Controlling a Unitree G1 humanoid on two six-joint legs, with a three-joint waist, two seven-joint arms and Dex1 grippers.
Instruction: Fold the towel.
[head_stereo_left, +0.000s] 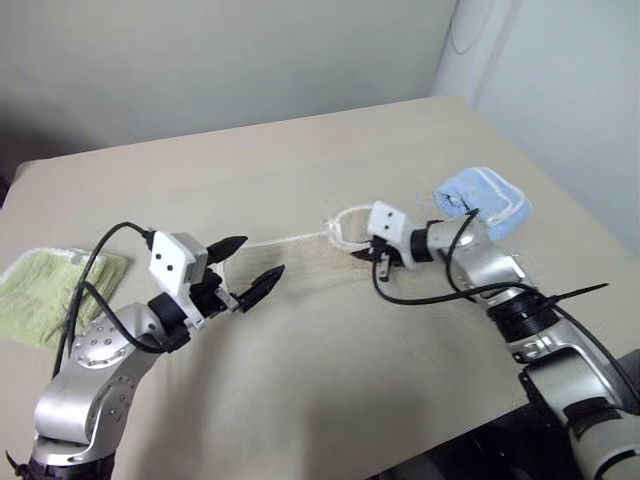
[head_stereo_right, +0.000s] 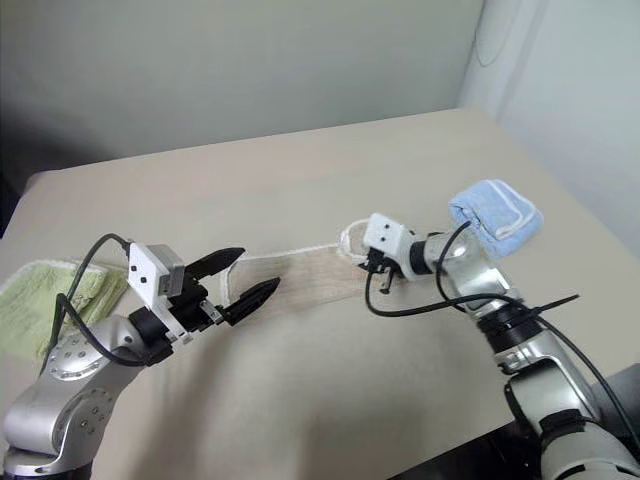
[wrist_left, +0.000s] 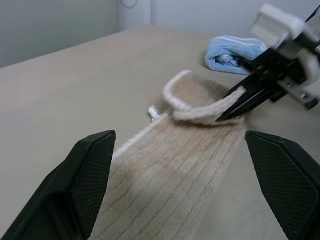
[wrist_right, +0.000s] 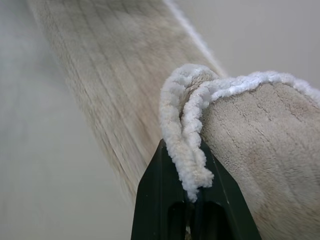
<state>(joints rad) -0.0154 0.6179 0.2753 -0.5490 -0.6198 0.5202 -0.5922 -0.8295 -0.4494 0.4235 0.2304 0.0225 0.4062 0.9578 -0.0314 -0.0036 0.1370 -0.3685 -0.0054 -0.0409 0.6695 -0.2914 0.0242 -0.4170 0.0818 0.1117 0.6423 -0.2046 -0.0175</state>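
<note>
Beige towel (head_stereo_right: 310, 275) lies lengthwise on table (head_stereo_right: 300, 170); right gripper (head_stereo_right: 380, 272) at 3 o'clock is clamped on its corded end, left gripper (head_stereo_right: 243, 275) at 9 o'clock gapes wide.

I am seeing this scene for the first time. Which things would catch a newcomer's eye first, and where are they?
First comes the right gripper, shut on the white-corded end of the beige towel, which lies stretched across the middle of the table. The left gripper hangs wide open over the towel's other end. A light blue folded towel sits near the table's right edge, and a light green folded towel near its left edge.
</note>
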